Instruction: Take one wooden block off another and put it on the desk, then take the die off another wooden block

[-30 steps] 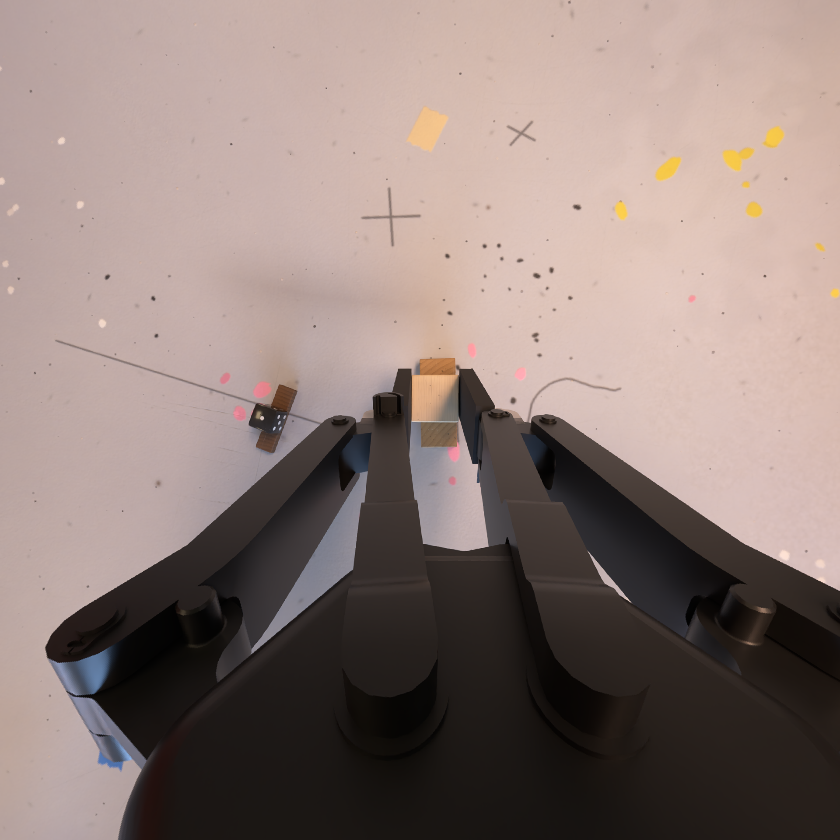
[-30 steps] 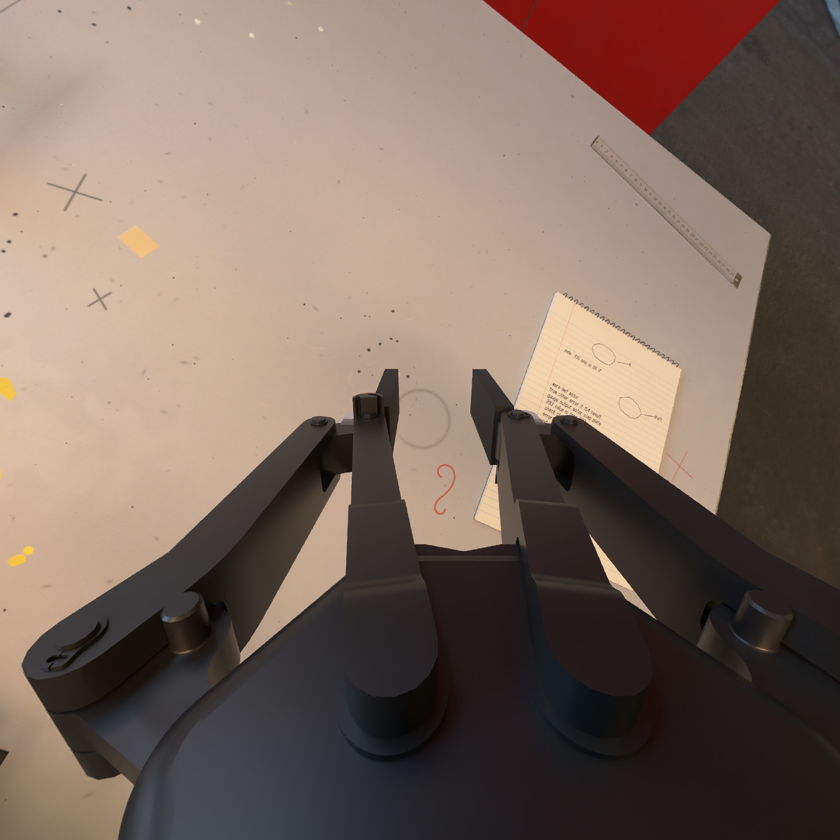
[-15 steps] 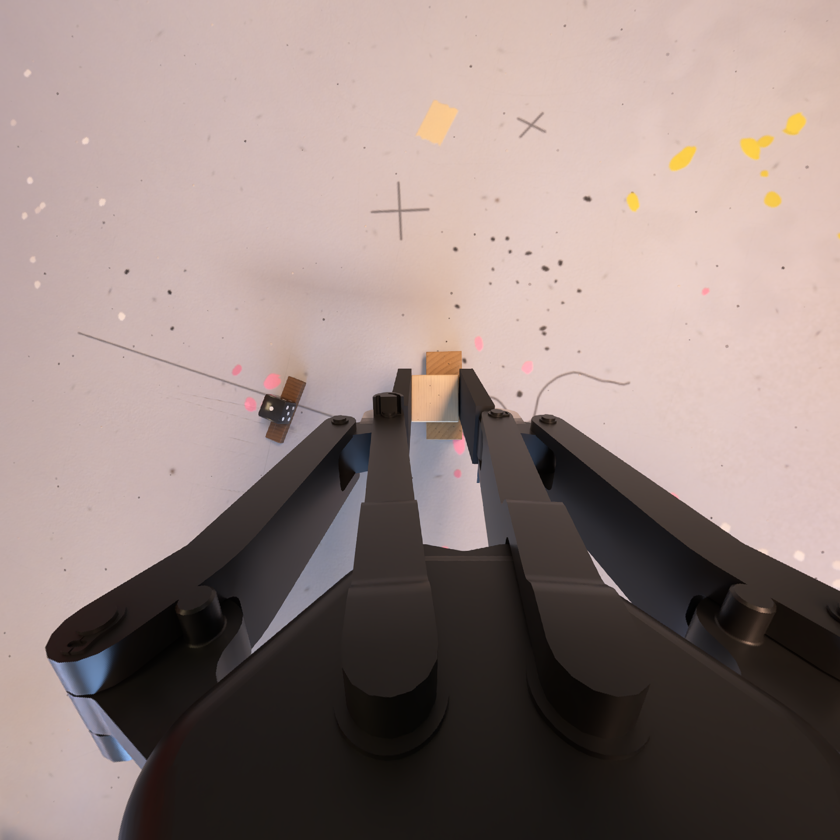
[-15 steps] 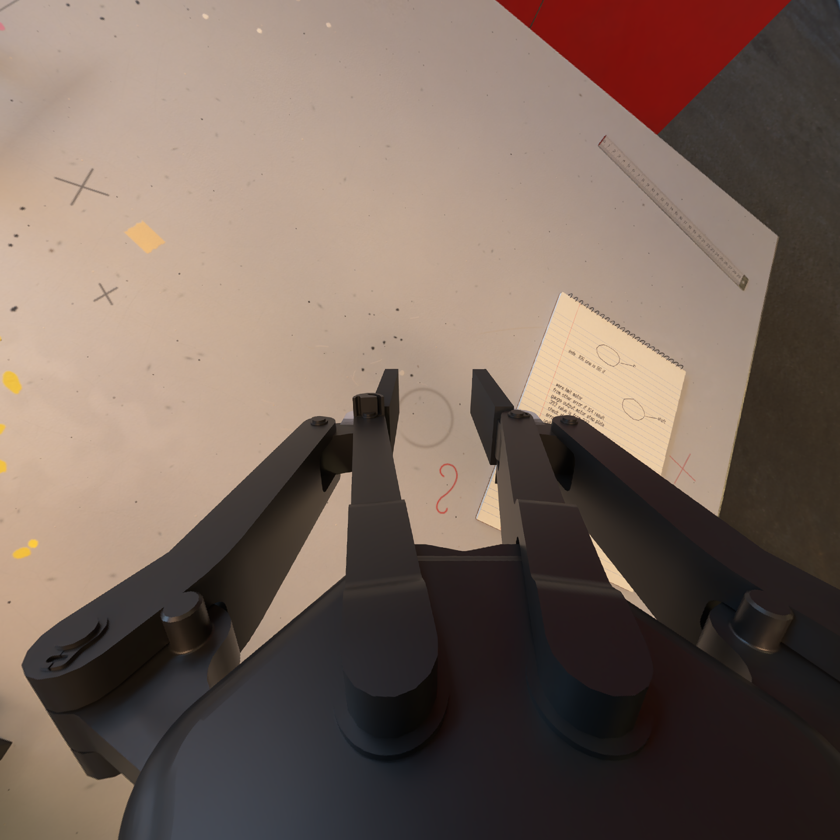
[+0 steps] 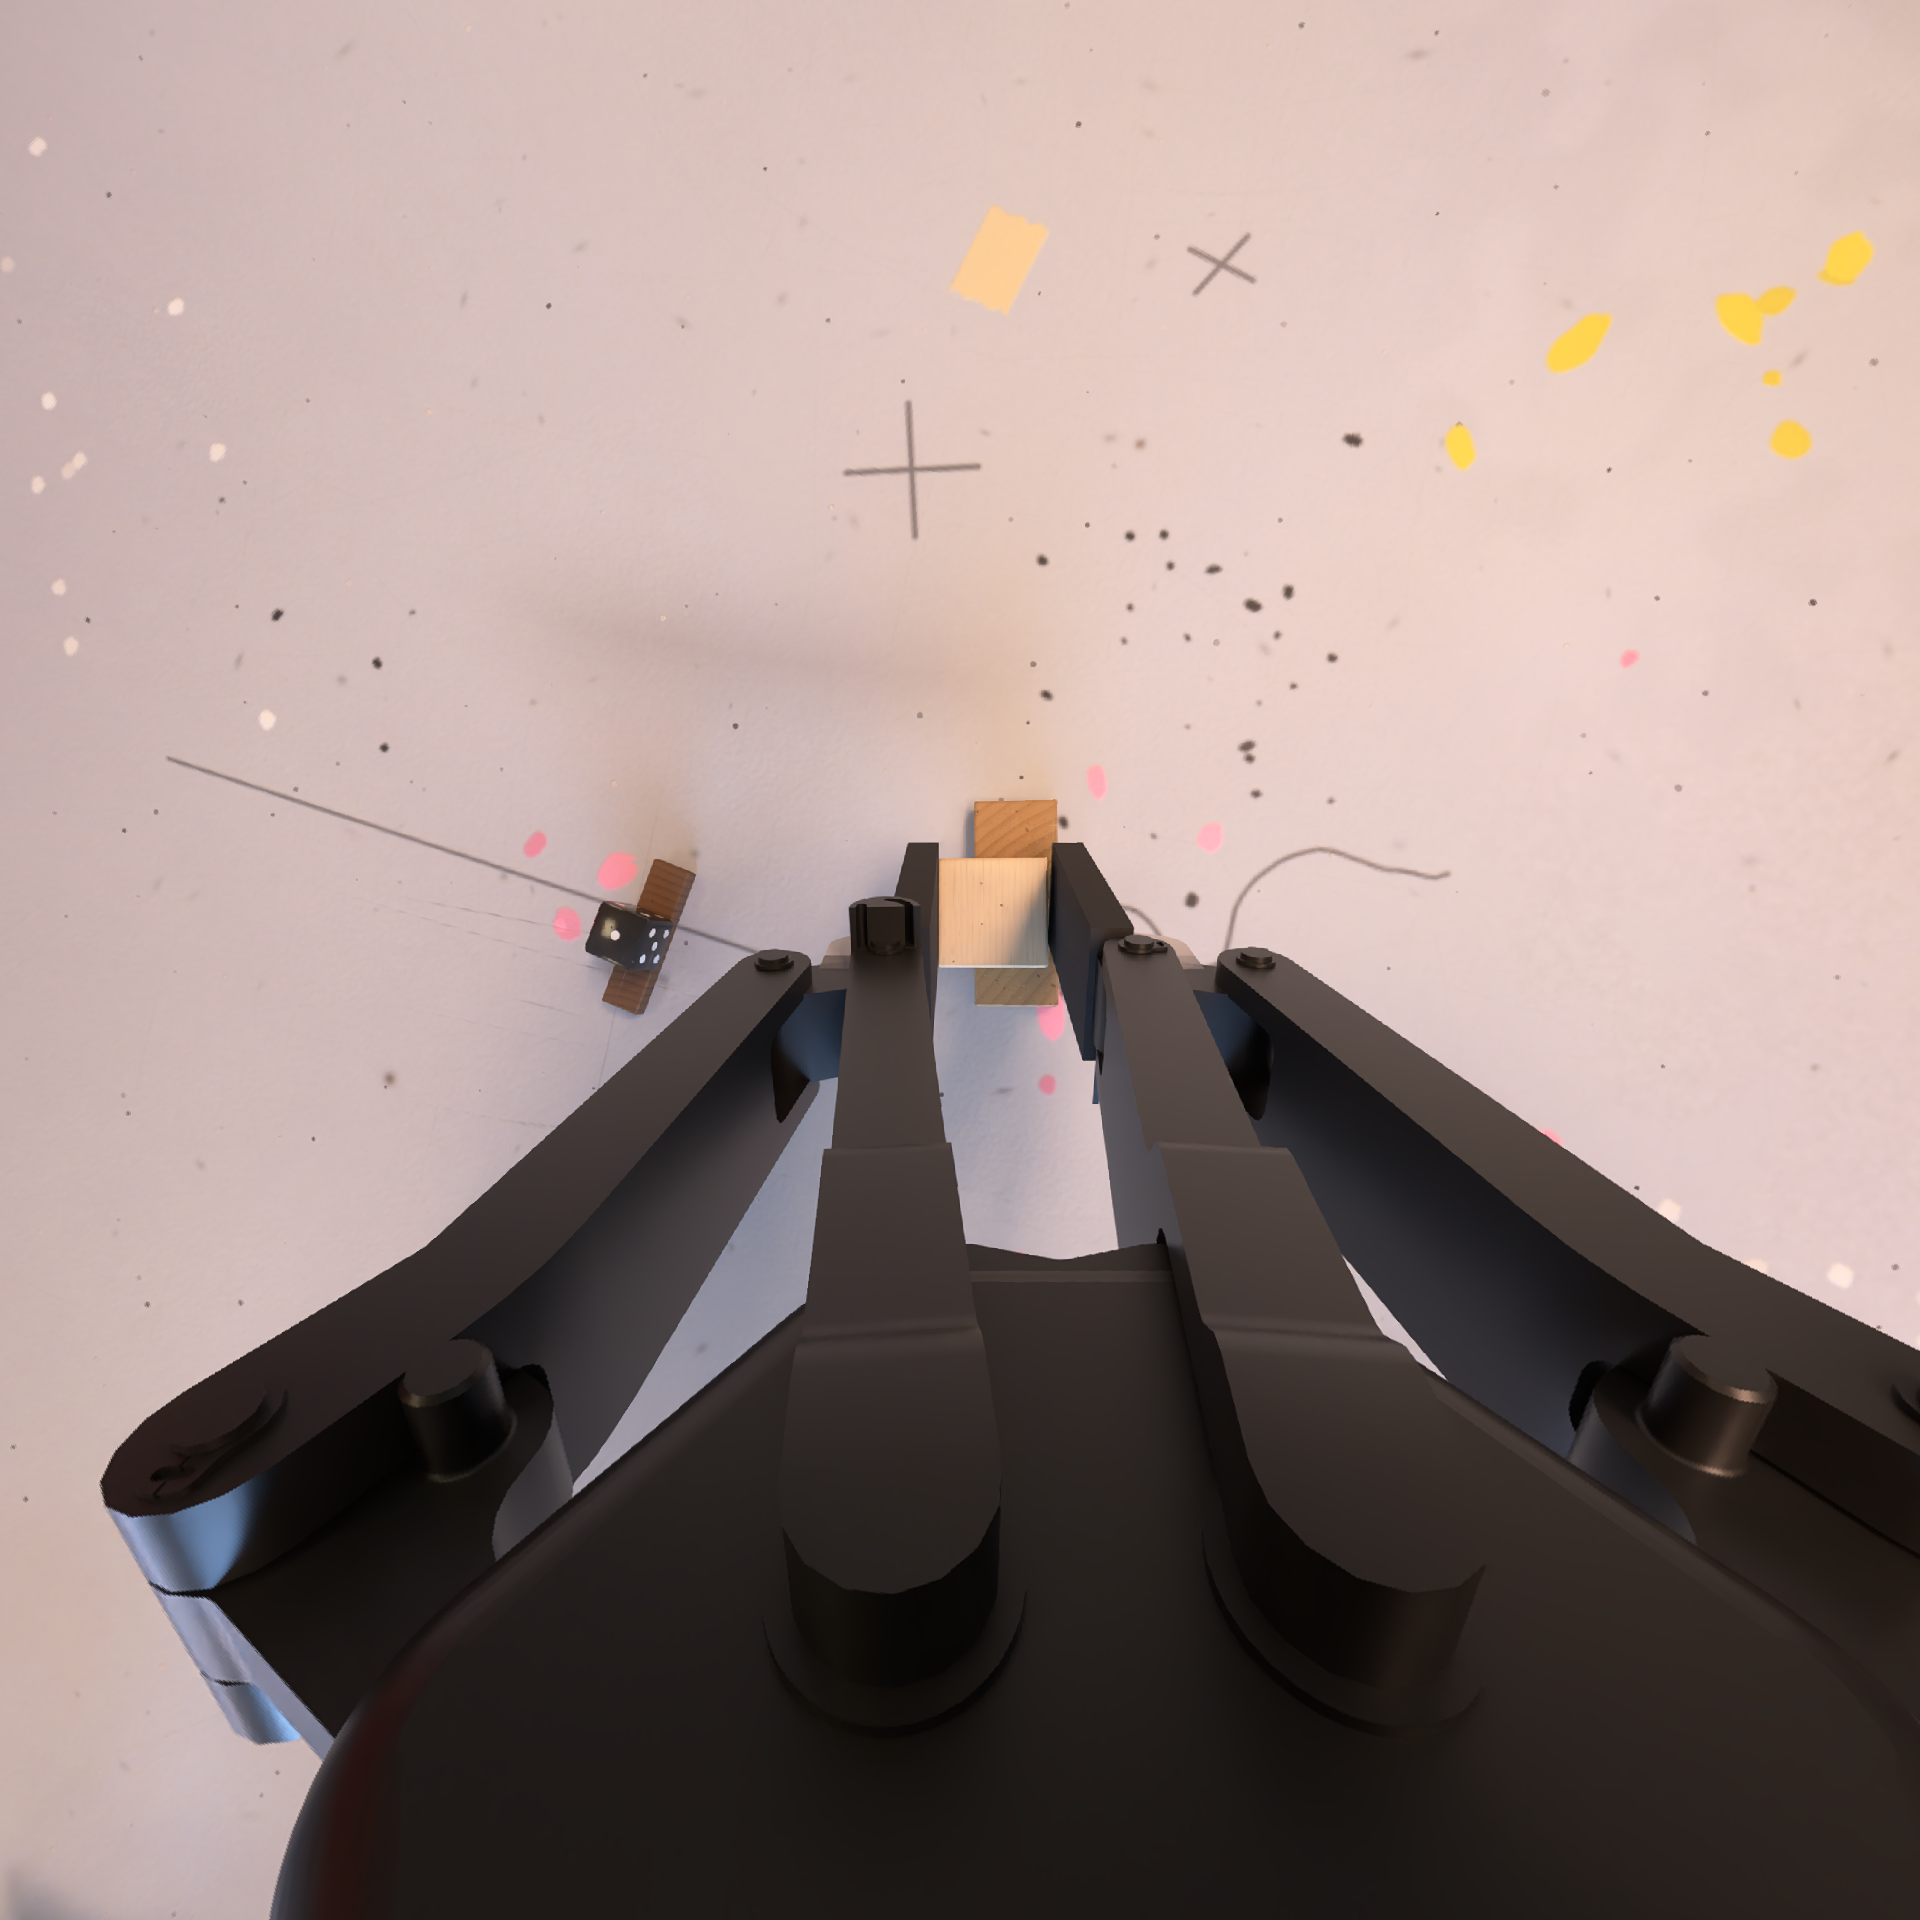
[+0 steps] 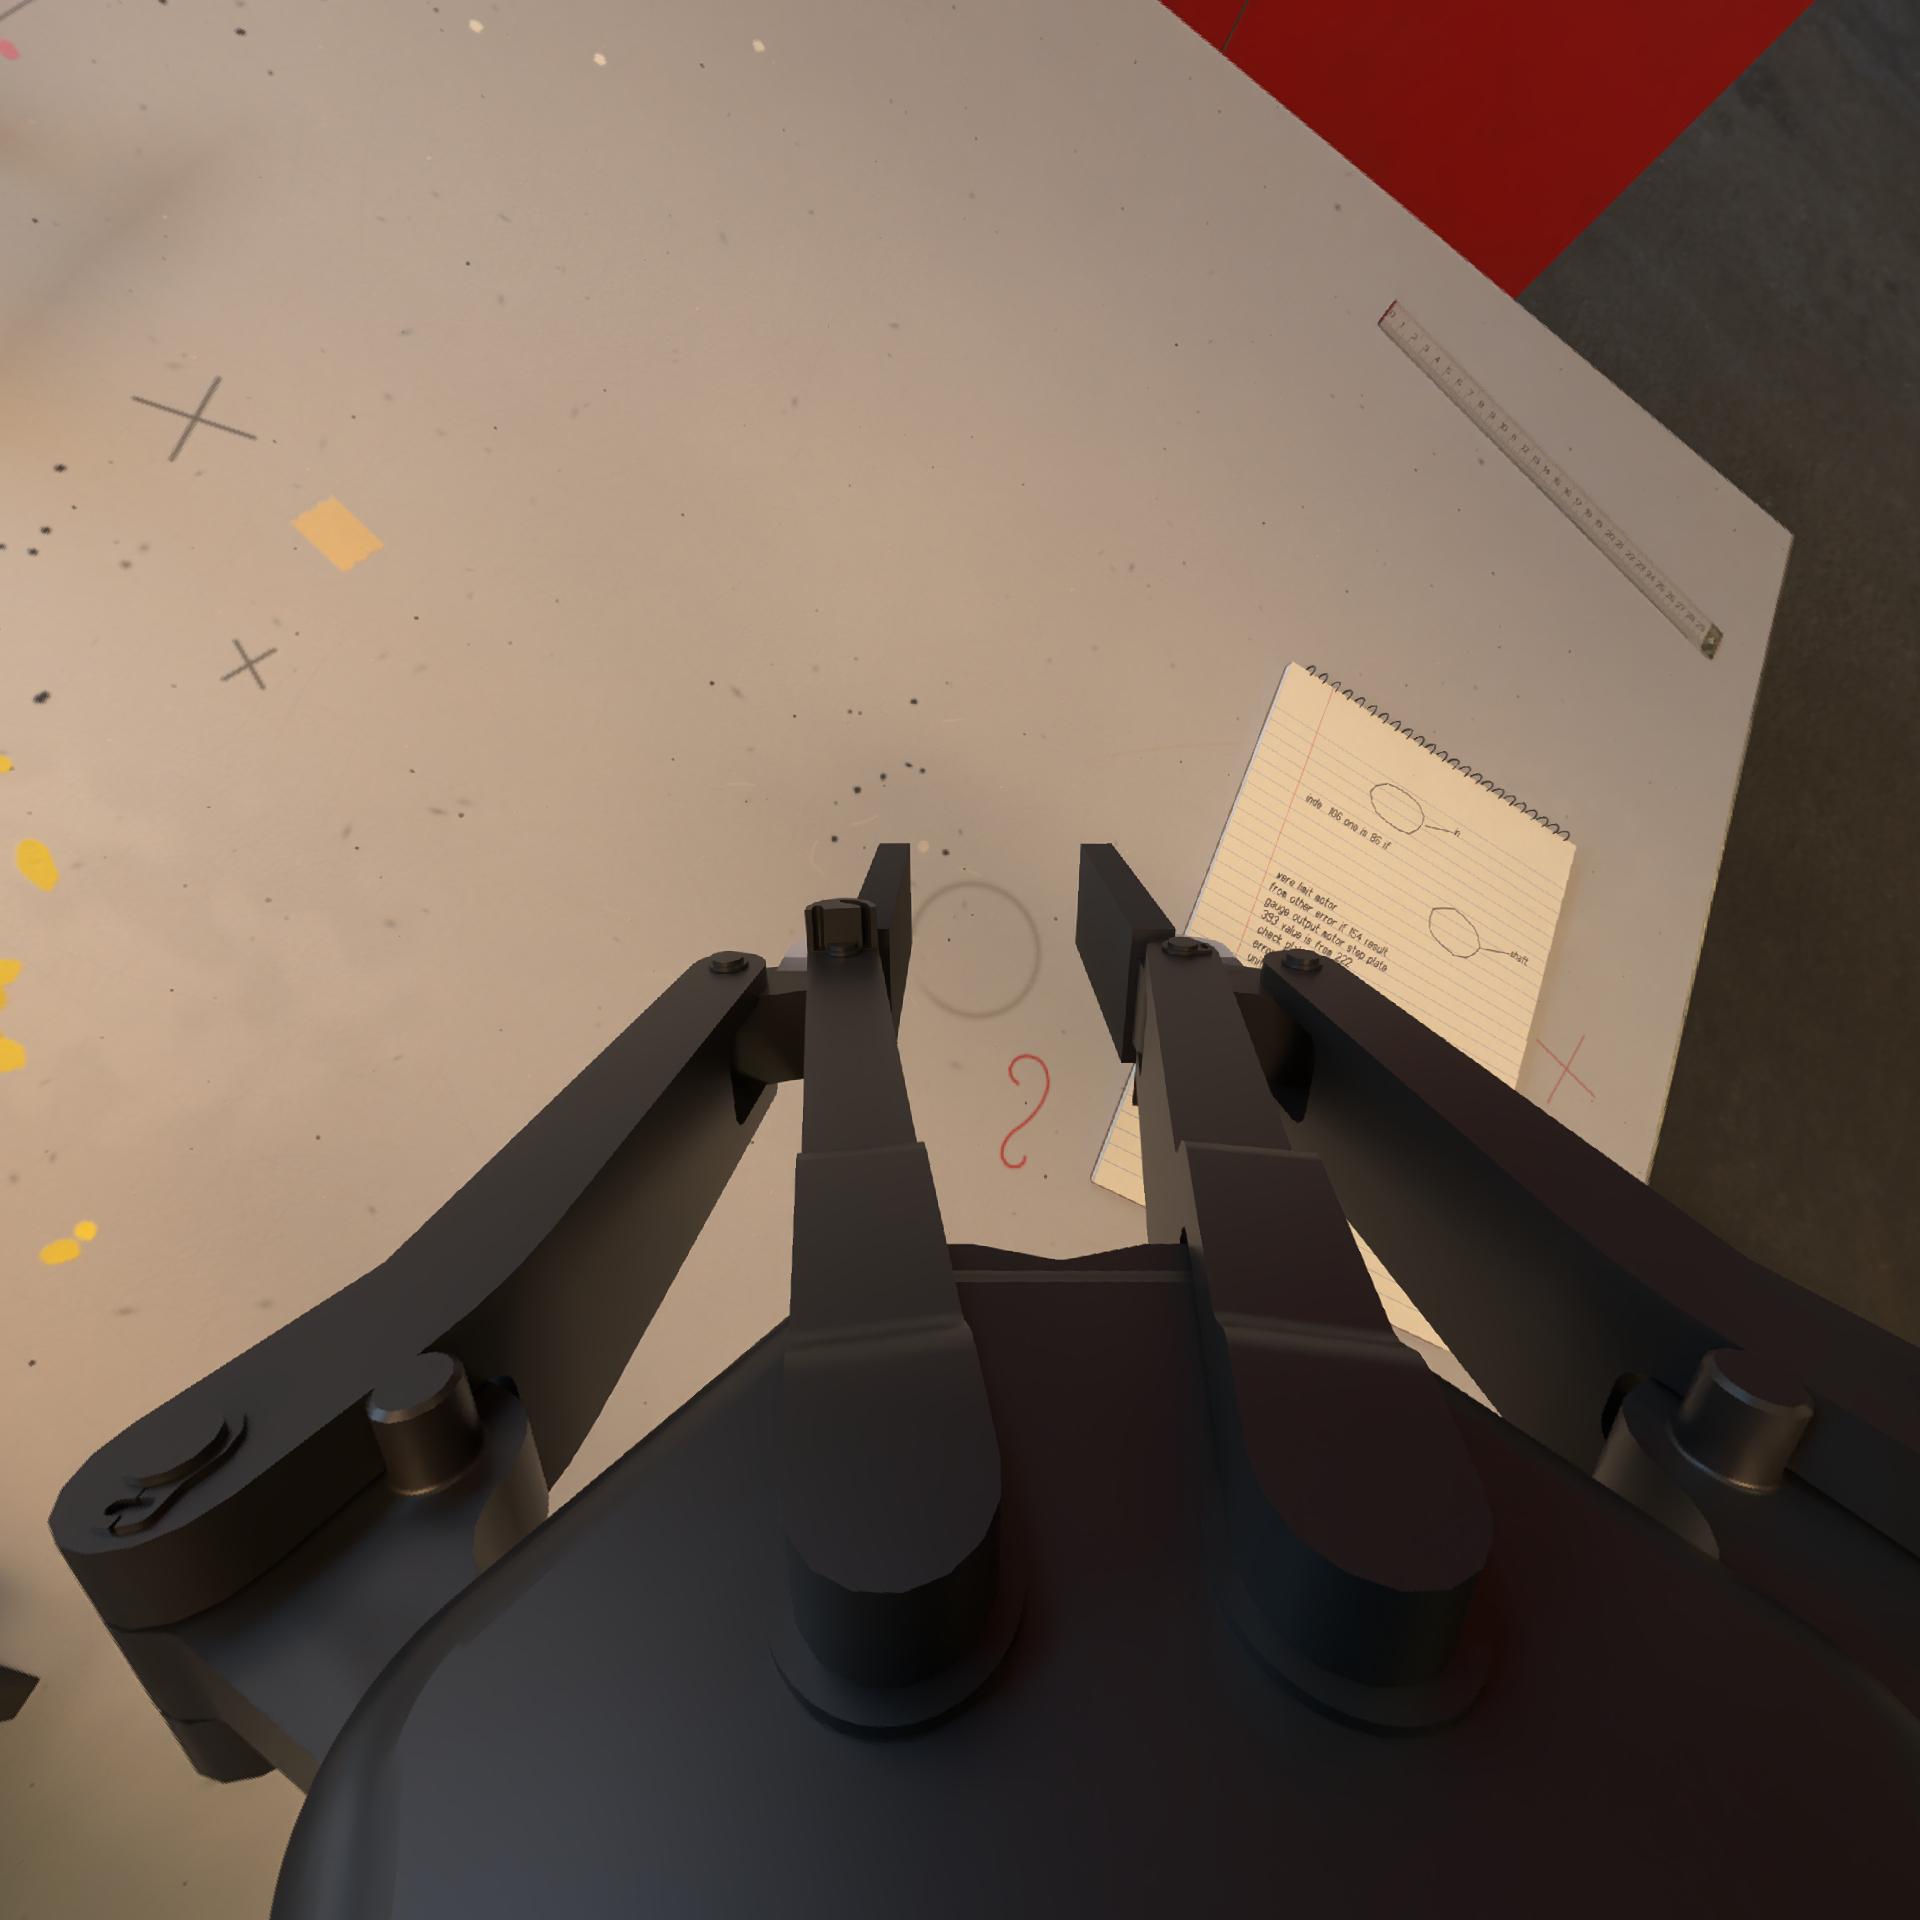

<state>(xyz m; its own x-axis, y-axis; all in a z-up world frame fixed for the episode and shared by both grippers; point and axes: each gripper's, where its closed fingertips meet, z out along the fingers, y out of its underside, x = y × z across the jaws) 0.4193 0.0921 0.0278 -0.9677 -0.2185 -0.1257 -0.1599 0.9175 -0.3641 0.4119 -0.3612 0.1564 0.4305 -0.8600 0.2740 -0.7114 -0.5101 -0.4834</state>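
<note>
My left gripper (image 5: 994, 883) is shut on a pale wooden block (image 5: 992, 912), one finger on each side. A darker wooden block (image 5: 1015, 828) lies on the desk right under it and shows beyond and in front of the pale one. I cannot tell whether the two touch. To the left, a black die (image 5: 627, 935) with white pips sits on another dark wooden block (image 5: 665, 885). My right gripper (image 6: 992, 873) is open and empty above a drawn circle (image 6: 977, 951) on the desk.
The desk (image 5: 416, 416) carries drawn crosses, paint flecks and an orange patch (image 5: 1000, 258). In the right wrist view a lined notepad (image 6: 1392, 894) and a ruler (image 6: 1548, 478) lie near the desk's right edge, with dark floor (image 6: 1829, 727) and a red surface (image 6: 1507, 104) beyond.
The left gripper has shifted slightly with the pale block in its grip; the die and desk marks drifted a little in its view. The right gripper has barely moved and stays open.
</note>
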